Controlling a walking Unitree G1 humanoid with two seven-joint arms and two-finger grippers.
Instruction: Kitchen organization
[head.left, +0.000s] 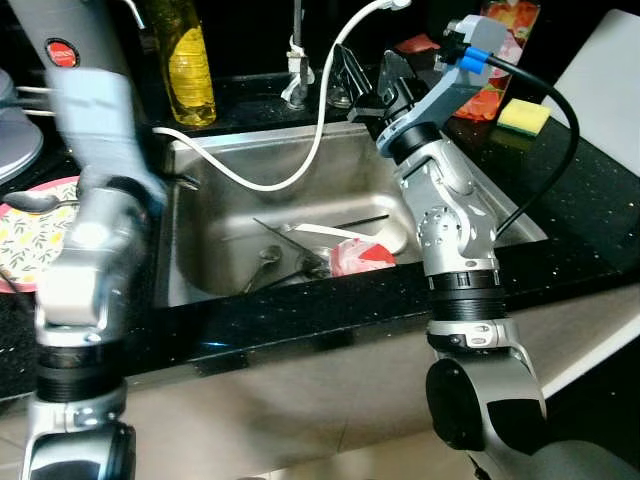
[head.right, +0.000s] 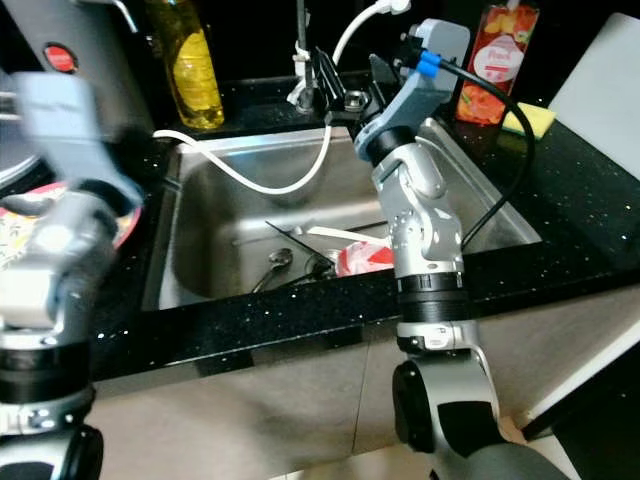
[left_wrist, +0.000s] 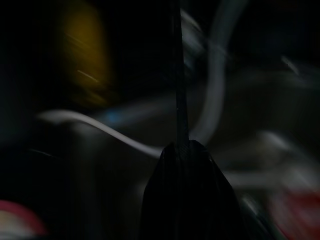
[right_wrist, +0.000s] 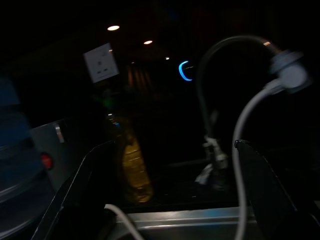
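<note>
- Over the back edge of the sink sits my right gripper, fingers spread wide, nothing between them, pointing toward the faucet and the rear counter.
- Right wrist view confirms it: both fingers well apart, with the yellow oil bottle and the white hose ahead of them.
- My left arm is raised at the sink's left side and motion-blurred. In the left wrist view the left gripper looks pressed together, a thin dark stick held between the fingers, jutting out past the tips.
- Task stuff is down in the basin: a spoon, dark chopsticks, a white utensil and a red-and-white crumpled wrapper, all piled near the drain, touching or overlapping.
- White hose loops from the faucet down across the basin to its left rim.
- Patterned plate with a spoon on it sits on the counter left of the sink; sponge on the counter to the right.
- Step, my guess: reach phase, thin dark stick already in the left gripper, sink not cleared.
- Next move likely needs the right gripper to tip down into the basin and pick one item from the pile, while keeping clear of the hose.
</note>
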